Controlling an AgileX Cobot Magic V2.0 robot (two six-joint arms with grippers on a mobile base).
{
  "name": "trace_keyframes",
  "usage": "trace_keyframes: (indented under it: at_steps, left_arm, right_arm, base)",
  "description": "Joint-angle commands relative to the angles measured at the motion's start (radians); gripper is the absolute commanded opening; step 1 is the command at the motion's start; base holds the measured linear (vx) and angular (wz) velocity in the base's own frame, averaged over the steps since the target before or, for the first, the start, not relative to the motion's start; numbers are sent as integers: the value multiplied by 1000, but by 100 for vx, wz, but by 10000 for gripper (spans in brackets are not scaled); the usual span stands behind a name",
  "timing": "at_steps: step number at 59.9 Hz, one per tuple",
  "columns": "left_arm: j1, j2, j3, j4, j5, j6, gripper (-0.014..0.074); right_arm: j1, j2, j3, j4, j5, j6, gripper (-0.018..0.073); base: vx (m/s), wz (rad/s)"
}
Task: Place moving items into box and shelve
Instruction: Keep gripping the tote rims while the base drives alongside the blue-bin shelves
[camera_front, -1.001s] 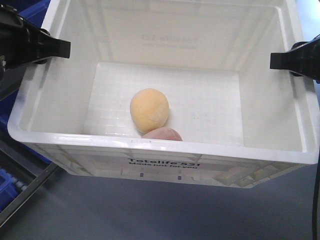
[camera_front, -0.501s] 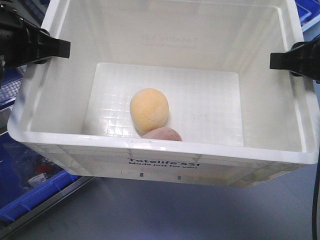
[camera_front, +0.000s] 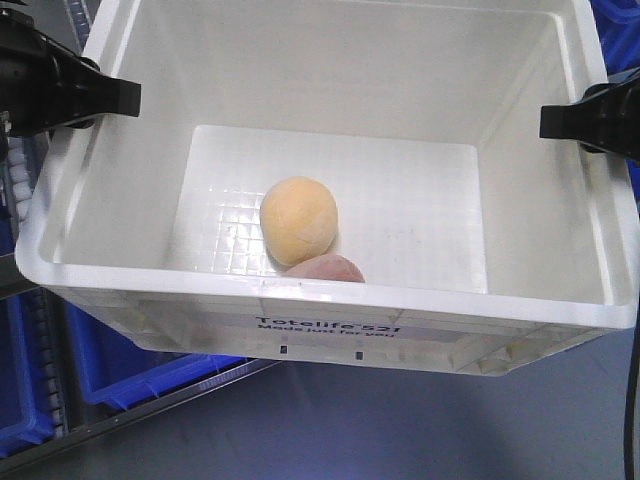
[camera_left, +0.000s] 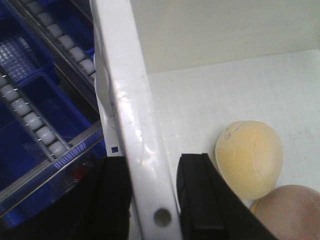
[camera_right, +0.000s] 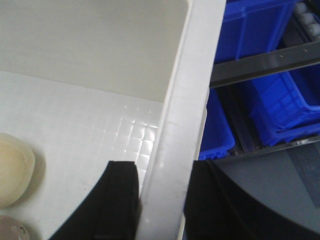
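**Blue bins (camera_front: 150, 365) slide in under the box (camera_front: 330, 300)**

Blue bins now fill the space under the box's near left corner, where grey floor showed half a second ago. The box itself sits as before between the two arms. The left gripper (camera_left: 152, 197) has its jaws clenched on the left wall's rim, and the right gripper (camera_right: 160, 200) likewise on the right wall's rim. Inside, on the box floor by the near wall, the yellow-orange lump (camera_front: 298, 220) touches the pinkish-brown lump (camera_front: 325, 268). Roller rails (camera_left: 35, 125) run below the left wall.
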Motion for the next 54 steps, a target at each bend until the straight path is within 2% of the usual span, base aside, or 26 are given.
trace_keyframes:
  at_steps: [1,26,54]
  left_arm:
    - [-23,-43,-44,-102,-158,22,-6]
    - [-23,-43,-44,-102,-158,22,-6]
    - [-23,-43,-44,-102,-158,22,-6]
  right_arm:
    - [11,-27,-47,78,-149,-21,-6]
    - [11,-27,-47,78,-149,-21,-6]
    - [11,-27,-47,78,-149,-21,-6]
  base:
    - [12,49]
    - [11,43]
    - [7,28]
